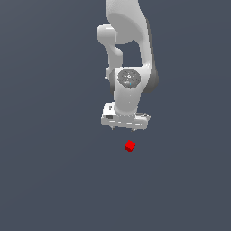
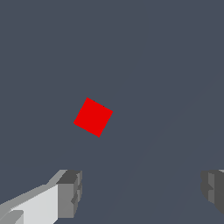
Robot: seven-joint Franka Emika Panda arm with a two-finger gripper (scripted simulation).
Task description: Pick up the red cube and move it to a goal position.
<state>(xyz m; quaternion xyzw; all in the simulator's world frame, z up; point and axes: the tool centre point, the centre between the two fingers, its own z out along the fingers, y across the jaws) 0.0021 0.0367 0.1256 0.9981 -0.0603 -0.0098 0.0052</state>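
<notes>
The red cube [image 1: 130,145] is a tiny bright red block lying on the flat dark grey surface, turned at an angle. My white gripper [image 1: 123,130] hangs above it, a little toward the exterior view's left, and does not touch it. In the wrist view the cube [image 2: 93,117] lies apart from my gripper [image 2: 142,192], outside the gap between its parts. The two grey fingertips [image 2: 70,193] stand wide apart with nothing between them, so the gripper is open and empty.
The white arm [image 1: 128,54] rises behind the gripper to the top of the exterior view. The dark grey surface [image 1: 49,180] fills both views with no other object on it.
</notes>
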